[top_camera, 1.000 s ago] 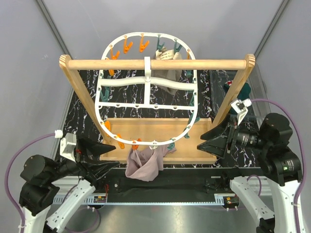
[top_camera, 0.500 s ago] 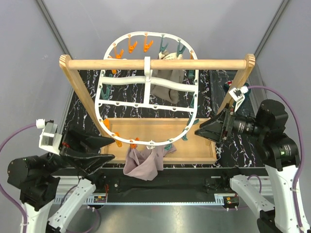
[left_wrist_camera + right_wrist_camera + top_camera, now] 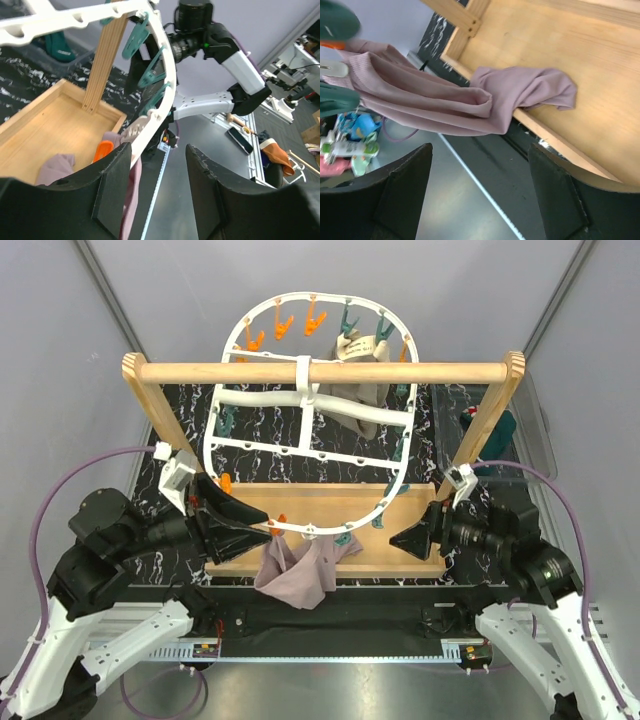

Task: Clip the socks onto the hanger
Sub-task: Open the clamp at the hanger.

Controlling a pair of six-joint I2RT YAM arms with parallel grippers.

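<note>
The white oval hanger [image 3: 303, 420] hangs tilted from the wooden rail, with orange and teal pins round its rim. A mauve-pink sock [image 3: 298, 572] droops from its near rim over the tray's front edge. My left gripper [image 3: 268, 531] sits at that rim beside an orange pin [image 3: 226, 483]. In the left wrist view the left gripper [image 3: 157, 150] stands open with nothing between its fingers; the rim [image 3: 145, 120], an orange pin [image 3: 103, 150] and pink fabric [image 3: 55, 167] lie just left of it. My right gripper [image 3: 400, 538] is open to the right of the sock. From the right wrist, the right gripper [image 3: 480, 150] is wide open just below the sock [image 3: 445, 105].
The wooden rail stand [image 3: 320, 371] spans the scene above a shallow wooden tray [image 3: 300, 500]. A grey-beige cloth [image 3: 350, 390] hangs from the hanger's far side. A clear bin [image 3: 530, 430] at the right holds something dark teal [image 3: 505, 425].
The left arm has moved in toward the hanger's near rim; the right gripper has dropped lower. The hanger has tilted, its far rim swinging up. The left jaws have narrowed.
</note>
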